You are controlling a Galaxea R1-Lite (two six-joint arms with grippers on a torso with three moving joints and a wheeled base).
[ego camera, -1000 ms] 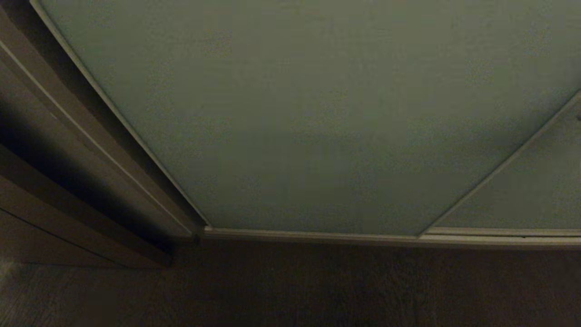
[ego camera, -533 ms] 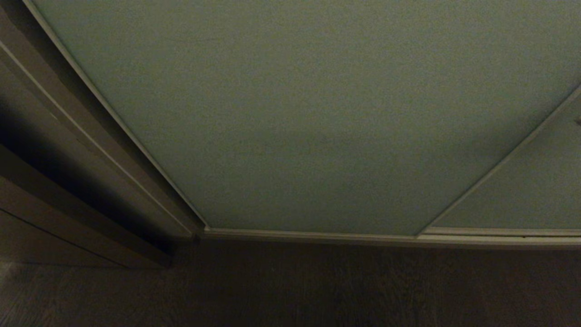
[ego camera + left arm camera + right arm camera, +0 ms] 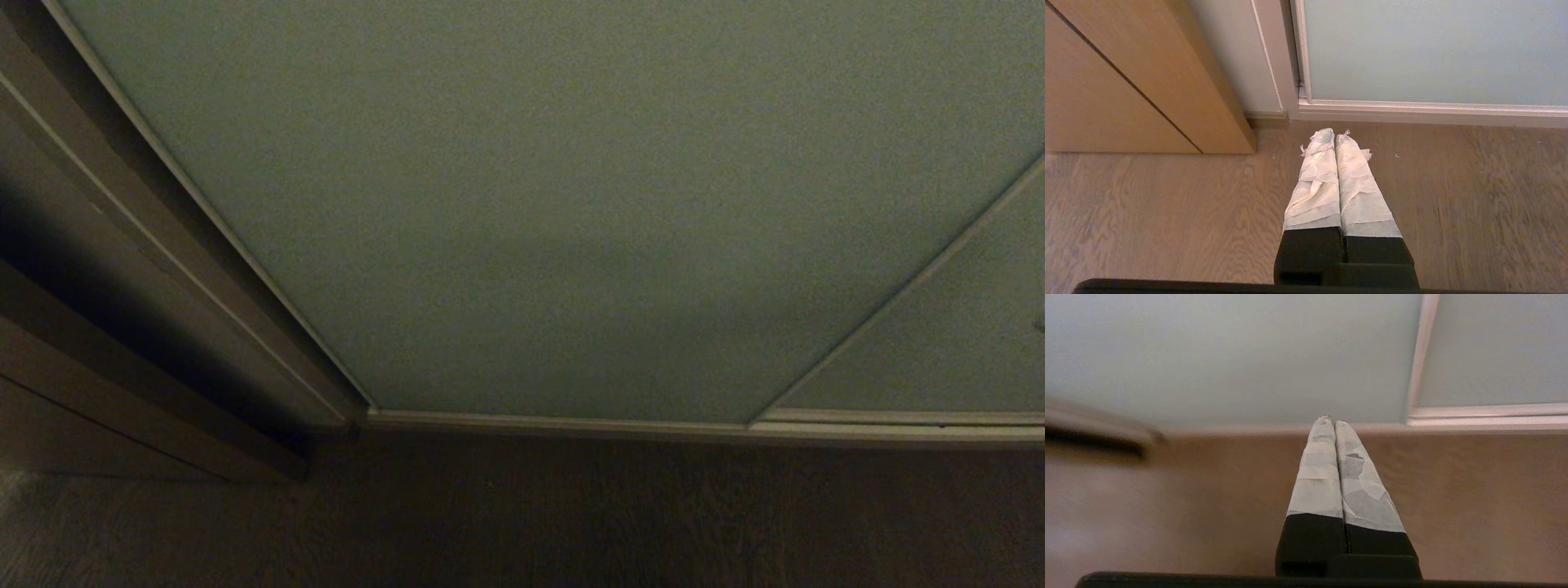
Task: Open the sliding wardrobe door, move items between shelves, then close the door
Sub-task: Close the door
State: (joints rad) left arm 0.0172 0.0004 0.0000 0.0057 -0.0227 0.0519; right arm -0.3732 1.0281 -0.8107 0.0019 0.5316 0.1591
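The sliding wardrobe door (image 3: pixel 571 204) is a pale grey-green panel that fills the head view and stands closed. A second panel like it (image 3: pixel 939 343) meets it at the right. Neither arm shows clearly in the head view. My left gripper (image 3: pixel 1335 132) is shut and empty, with taped fingers low over the floor, pointing at the door's (image 3: pixel 1433 49) lower left corner. My right gripper (image 3: pixel 1332 419) is also shut and empty. It points at the foot of the door (image 3: pixel 1229 355), near the seam with the second panel (image 3: pixel 1494 347). The items and the shelves are hidden behind the door.
A wooden cabinet (image 3: pixel 1126 73) stands left of the wardrobe, its corner near my left gripper. A cream bottom rail (image 3: pixel 571 425) runs along the foot of the doors. Wood-grain floor (image 3: pixel 1167 204) lies in front of them.
A small dark tip at the head view's right edge has dropped lower, and the faint shadow on the door has shifted. The door has not moved.
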